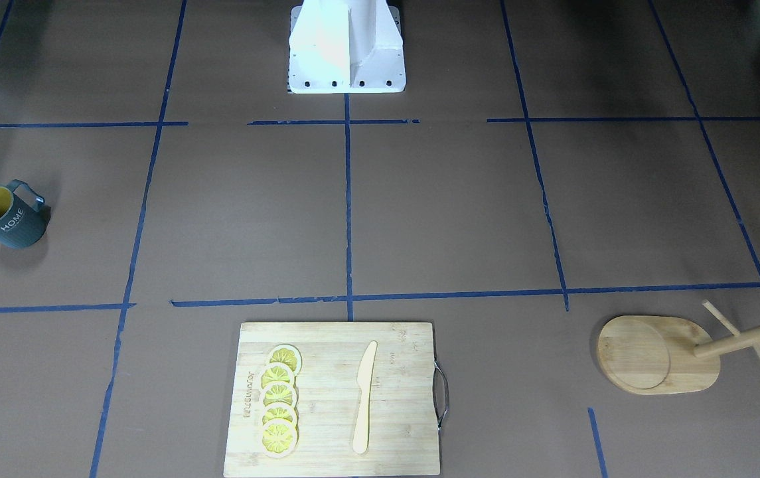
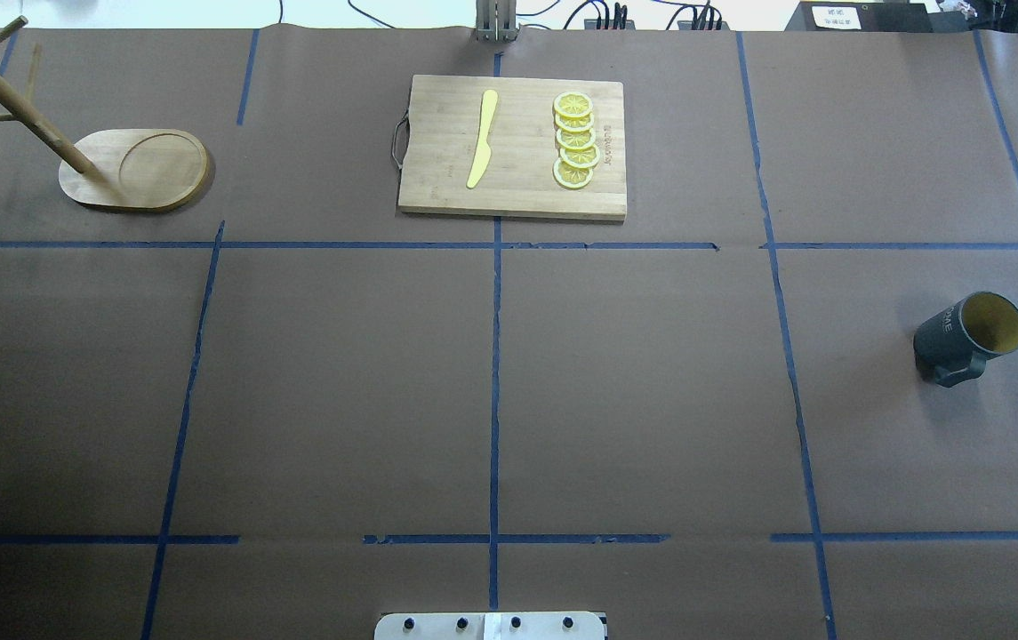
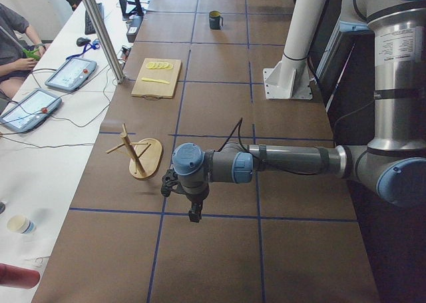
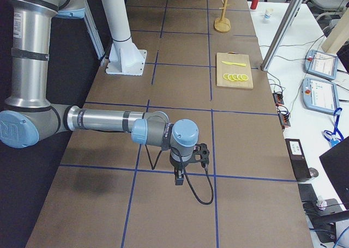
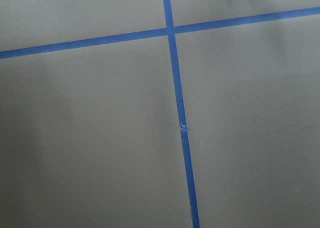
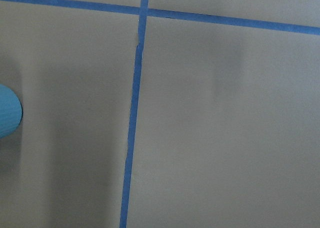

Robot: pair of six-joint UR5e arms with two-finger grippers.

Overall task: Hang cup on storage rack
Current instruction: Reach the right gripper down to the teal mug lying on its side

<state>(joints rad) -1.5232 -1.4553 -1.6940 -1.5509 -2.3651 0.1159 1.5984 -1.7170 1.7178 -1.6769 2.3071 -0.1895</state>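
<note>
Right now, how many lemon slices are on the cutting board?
5 lemon slices, overlapping in one row on the cutting board. They lie on the side away from its metal handle, with the wooden knife between. The overlap could hide another slice.

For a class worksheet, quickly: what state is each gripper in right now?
Left gripper: empty; whether open or closed cannot be told, seen only from the side.
Right gripper: empty; whether open or closed cannot be told, likewise.

The blue cup [image 1: 2, 216], yellow inside, with white "HOME" lettering and an angular handle, stands upright on the worktop [image 2: 651, 400] at the robot's right. The light wooden rack [image 2: 135, 169] stands upright, well apart, far-left.
</note>
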